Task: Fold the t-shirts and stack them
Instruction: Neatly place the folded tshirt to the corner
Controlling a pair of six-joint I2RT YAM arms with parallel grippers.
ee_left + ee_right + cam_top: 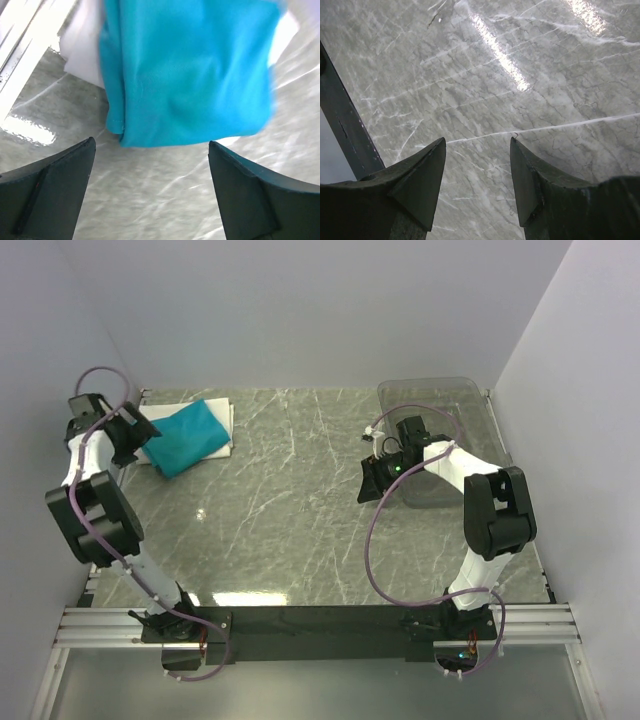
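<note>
step: stack looks done, folded teal t-shirt [187,437] lies on white t-shirt [228,424] | left claw [151,145]: wide, empty, beside it | right claw [477,142]: part open, empty | next: probably pull away

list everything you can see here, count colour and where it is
folded teal-blue cloth t-shirt: one, teal-blue, far left of the table, lying on the white one
white cloth t-shirt: one, white, under the teal one, edges showing
clear plastic bin: one, transparent, far right of the table
marble-patterned table: one, grey with white veins
left arm: one, white and black, purple cable, by the shirts
right arm: one, same colours, by the bin
left gripper: one, black, open, at the teal shirt's edge
right gripper: one, black, open, over bare table
</note>
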